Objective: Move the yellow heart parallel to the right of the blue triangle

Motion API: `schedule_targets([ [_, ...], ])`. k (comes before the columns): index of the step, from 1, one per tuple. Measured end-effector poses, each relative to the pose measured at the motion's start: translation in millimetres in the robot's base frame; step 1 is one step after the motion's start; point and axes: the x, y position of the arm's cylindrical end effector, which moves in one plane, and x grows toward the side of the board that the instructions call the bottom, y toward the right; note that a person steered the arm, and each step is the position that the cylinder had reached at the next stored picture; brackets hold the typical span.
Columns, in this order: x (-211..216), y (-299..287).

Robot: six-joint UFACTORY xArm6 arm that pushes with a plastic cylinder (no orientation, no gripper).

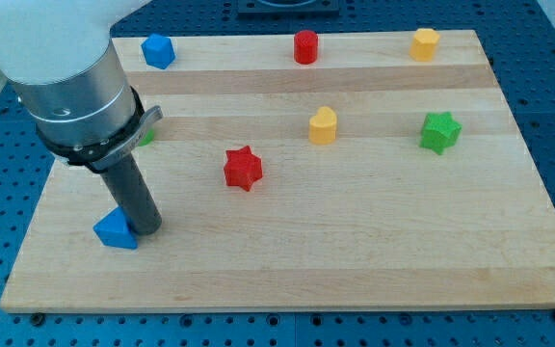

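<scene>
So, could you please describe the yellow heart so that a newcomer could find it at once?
Start from the wooden board and look near its middle, right of the red star. The yellow heart sits there, with the green star further right. The other yellow block lies at the board's top edge.

My tip (146,229) stands touching the blue triangle (116,229) near the counter's (374,270) bottom-left corner. The bottom edge rightward lies open. A red star (243,168) sits mid-counter between triangle and yellow heart (323,125); a green star (440,131) stands near the right edge.
</scene>
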Motion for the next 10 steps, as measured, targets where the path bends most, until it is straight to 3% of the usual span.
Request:
schedule_targets([
  [2,-11,0],
  [6,-119,50],
  [10,-189,192],
])
